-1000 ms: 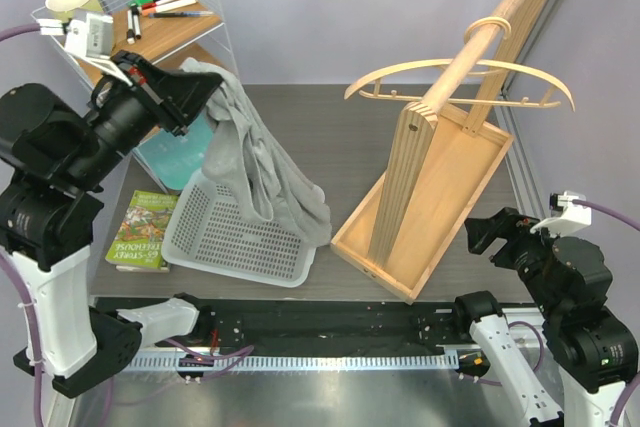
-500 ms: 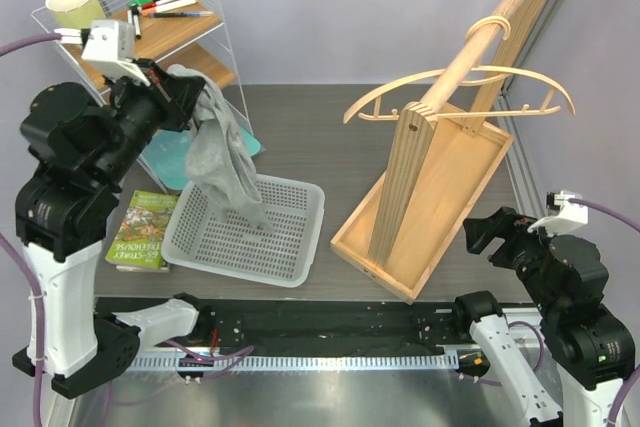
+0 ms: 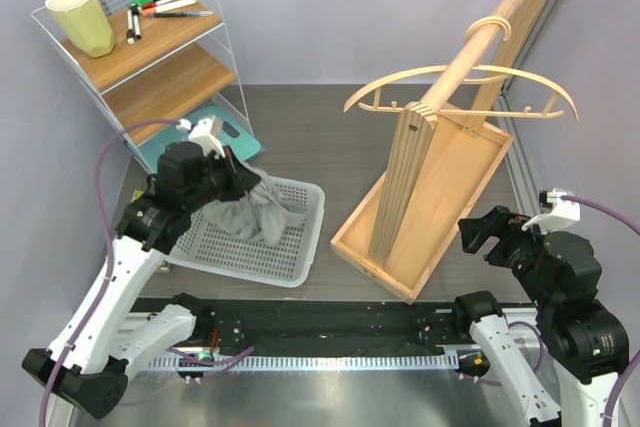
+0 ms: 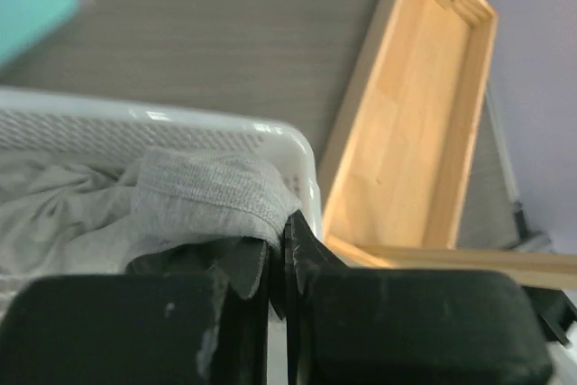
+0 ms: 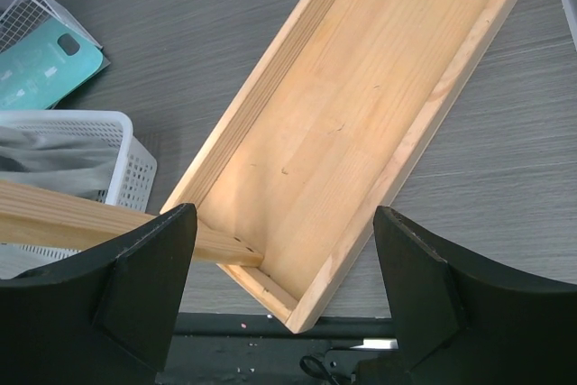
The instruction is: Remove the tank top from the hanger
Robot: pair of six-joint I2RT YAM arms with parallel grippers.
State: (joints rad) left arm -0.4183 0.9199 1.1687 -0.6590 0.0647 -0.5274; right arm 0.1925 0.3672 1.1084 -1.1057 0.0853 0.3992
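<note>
Left gripper (image 4: 278, 239) clamped on a fold of the grey tank top (image 3: 243, 217), which lies heaped in the white basket (image 3: 314, 227) directly beneath it — well clear of the bare hanger (image 3: 545, 82). Right gripper (image 3: 488, 234), spread wide and empty, sits far off.

Near left: white perforated plastic basket (image 3: 275, 259), with bunched grey knit tank top (image 3: 240, 215) inside. Just right of basket, set slantwise: shallow pale-wood tray (image 3: 455, 182), carrying upright wooden plank (image 3: 405, 187) and thick round wooden rail (image 3: 505, 12) slanting up toward far right. On rail: thin curved pale-wood hanger (image 3: 385, 80). Far left: white wire shelf unit (image 3: 170, 82), teal flat board (image 3: 215, 132) beneath.
</note>
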